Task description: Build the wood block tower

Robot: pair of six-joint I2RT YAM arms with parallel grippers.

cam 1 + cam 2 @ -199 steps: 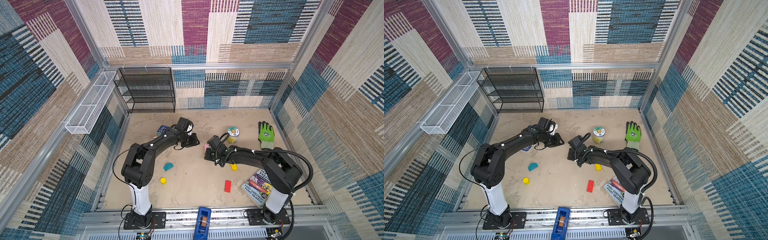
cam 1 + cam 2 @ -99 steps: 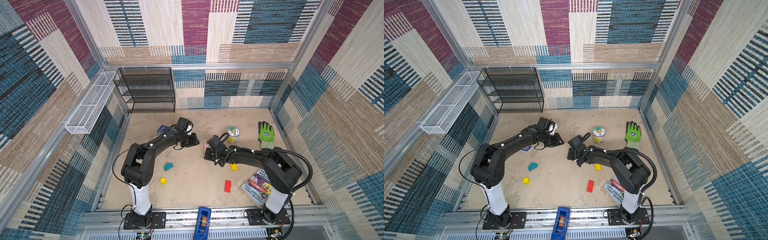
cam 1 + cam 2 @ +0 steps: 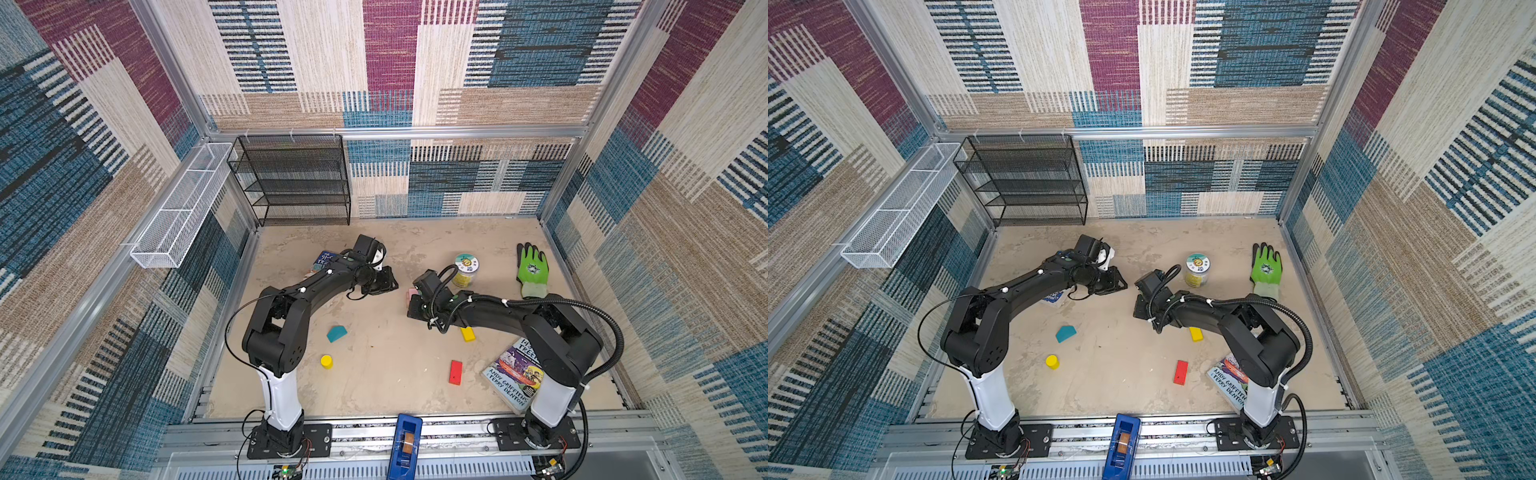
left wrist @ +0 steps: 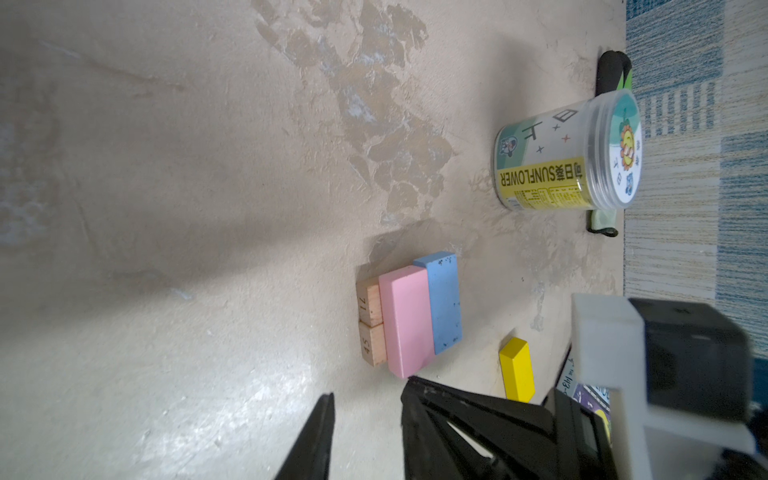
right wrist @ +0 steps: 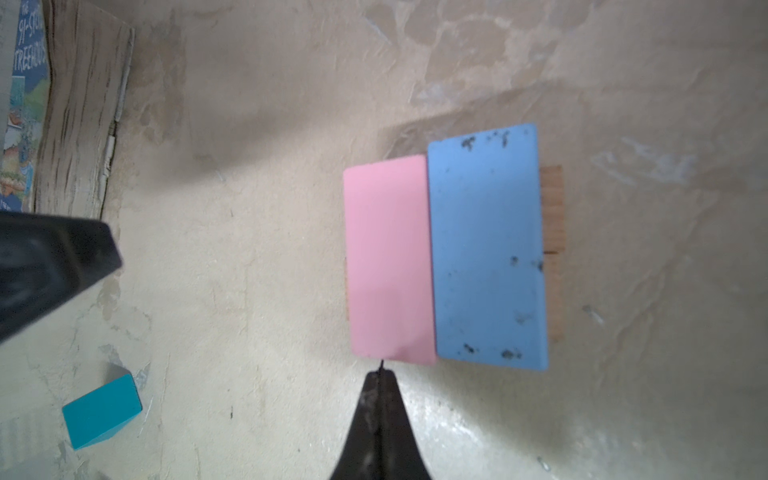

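Four loose pieces lie on the near half of the worktop (image 3: 374, 386), beyond a blue device (image 3: 405, 440) on the near rail. The red block (image 3: 455, 372) lies nearest, right of centre, with a paperback book (image 3: 513, 374) near it on the right, partly under the right arm. The yellow cylinder (image 3: 326, 361) stands left of centre, and the teal house-shaped piece (image 3: 336, 333) lies just beyond it. The yellow block (image 3: 468, 333) lies right of centre, close against the right forearm.

Mid-worktop, the tower (image 4: 409, 316) stands two layers high. Two plain wood blocks (image 4: 370, 320) lie side by side at the bottom, and the pink slab (image 5: 388, 257) and light blue slab (image 5: 486, 245) lie flat across them, touching along their long edges.

The right fingers (image 5: 380, 399) are pressed together and hold nothing. Their tip sits at the near end of the pink slab; whether it touches cannot be told.

The left fingers (image 3: 386, 283) stand partly apart and empty, low over the worktop to the left of the tower and clear of it. A second book (image 3: 324, 259) lies under the left arm.

Farther right stand a jar (image 3: 466, 270) and a green glove (image 3: 531, 270). A black mesh rack (image 3: 295, 183) stands against the far wall, and a white wire basket (image 3: 183, 208) hangs on the left wall.
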